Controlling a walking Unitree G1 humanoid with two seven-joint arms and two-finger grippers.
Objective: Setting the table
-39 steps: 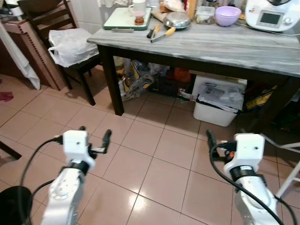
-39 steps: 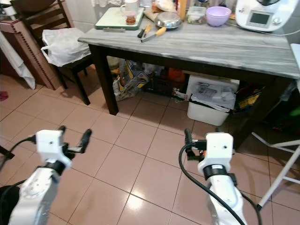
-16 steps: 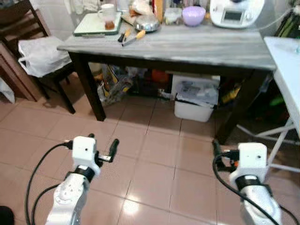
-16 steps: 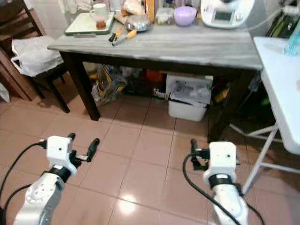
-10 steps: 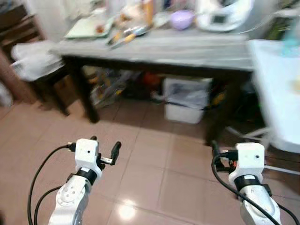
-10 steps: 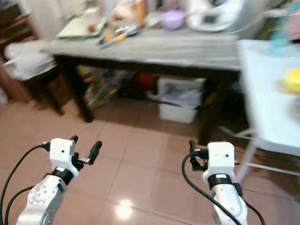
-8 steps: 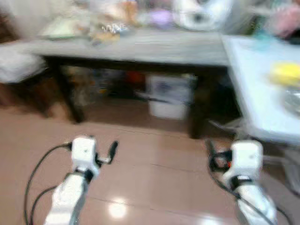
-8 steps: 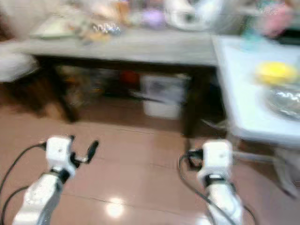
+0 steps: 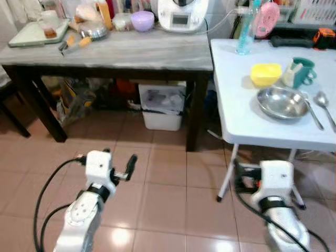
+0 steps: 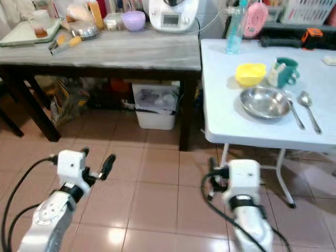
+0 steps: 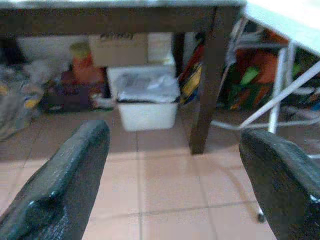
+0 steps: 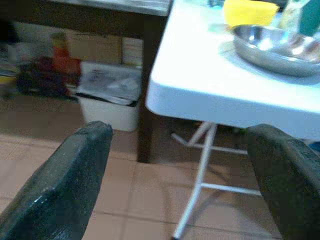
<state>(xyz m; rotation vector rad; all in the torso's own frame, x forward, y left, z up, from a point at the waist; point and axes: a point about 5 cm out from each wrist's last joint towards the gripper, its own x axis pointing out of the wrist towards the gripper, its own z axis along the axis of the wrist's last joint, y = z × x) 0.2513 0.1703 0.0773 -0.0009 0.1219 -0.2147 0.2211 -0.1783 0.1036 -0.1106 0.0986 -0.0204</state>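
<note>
A white folding table point(image 9: 239, 113) stands at the right. On it lie a steel bowl point(image 9: 282, 102), a yellow bowl point(image 9: 265, 74), a green mug point(image 9: 301, 71) and a fork and a spoon point(image 9: 320, 107). My left gripper point(image 9: 119, 157) hangs over the tiled floor, open and empty, well short of both tables. My right gripper point(image 9: 245, 176) is just before the white table's front edge and about level with its top. The right wrist view looks past open fingers point(image 12: 65, 185) at the table's edge, the steel bowl point(image 12: 280, 47) and the yellow bowl point(image 12: 250, 11).
A grey wooden table point(image 9: 147, 50) with dark legs stands to the left, carrying a purple bowl point(image 9: 142, 20), a white kitchen machine point(image 9: 181, 13), a tray point(image 9: 31, 32) and tongs. A white bin point(image 9: 163, 107) sits beneath it. A blue bottle point(image 9: 244, 29) and pink fan point(image 9: 269, 18) stand at the white table's back.
The camera has swung to the right, bringing the white folding table and its dishes into view and sharpening the blur. Both arms keep the same pose, grippers open.
</note>
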